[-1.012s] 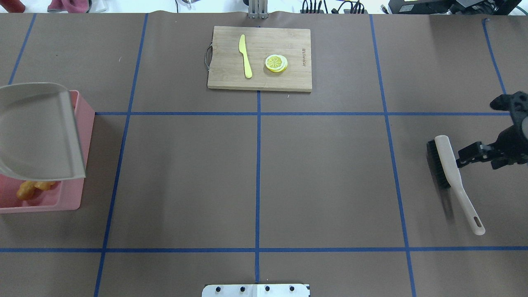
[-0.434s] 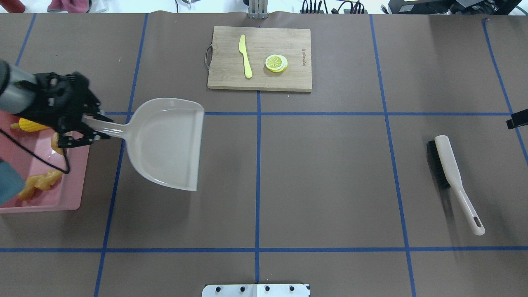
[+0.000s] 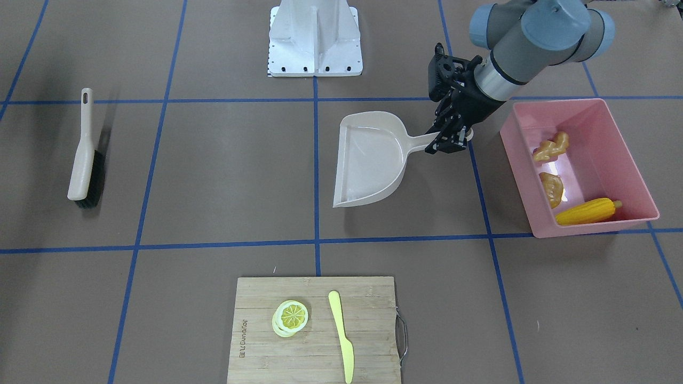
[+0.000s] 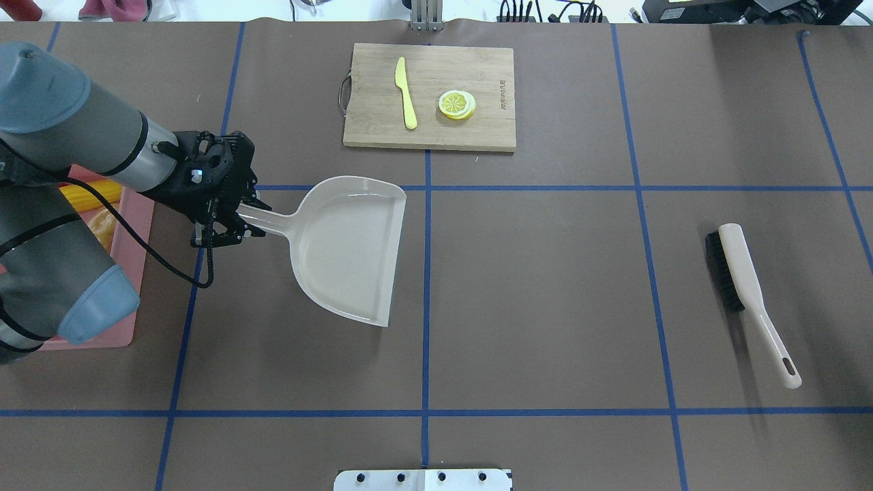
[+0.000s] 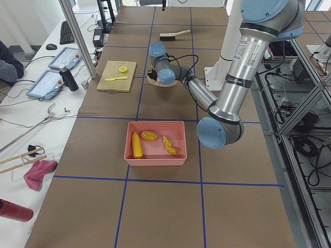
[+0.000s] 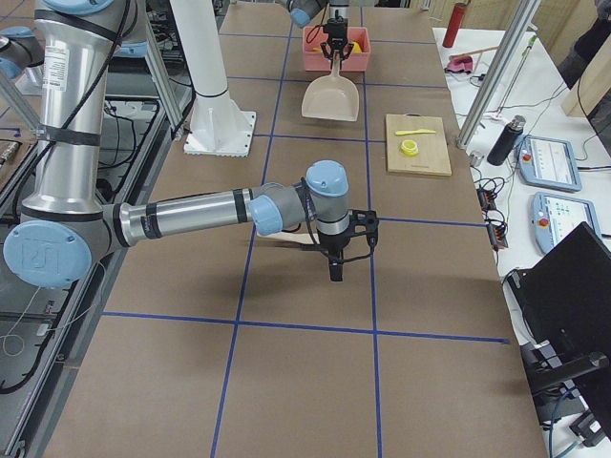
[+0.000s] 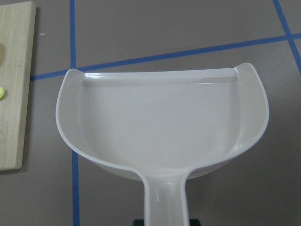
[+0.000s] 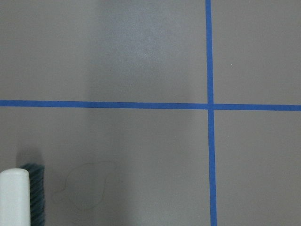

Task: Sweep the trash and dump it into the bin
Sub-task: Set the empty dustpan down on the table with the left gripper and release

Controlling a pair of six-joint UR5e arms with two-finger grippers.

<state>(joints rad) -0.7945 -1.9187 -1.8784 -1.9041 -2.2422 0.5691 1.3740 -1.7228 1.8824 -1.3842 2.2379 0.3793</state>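
Observation:
My left gripper [image 4: 235, 221] is shut on the handle of the beige dustpan [image 4: 348, 249], which lies level and empty, well above the table left of centre. It also shows in the front view [image 3: 451, 140] and the pan fills the left wrist view [image 7: 164, 127]. The pink bin [image 3: 592, 226] stands beside the left arm and holds the corn cob [image 3: 586, 211], the potato [image 3: 551, 188] and the ginger root [image 3: 552, 146]. In the overhead view the bin [image 4: 140, 211] is mostly hidden by the arm. My right gripper [image 6: 336, 267] shows in the right side view and is open.
A hand brush [image 4: 743, 293] lies on the table at the right; its tip shows in the right wrist view [image 8: 16, 197]. A wooden cutting board [image 4: 430, 95] at the far middle carries a yellow knife [image 4: 406, 92] and a lemon slice [image 4: 456, 104].
My left arm has swung the dustpan from over the bin out to the right toward the table's middle and levelled it. My right gripper has left the overhead view.

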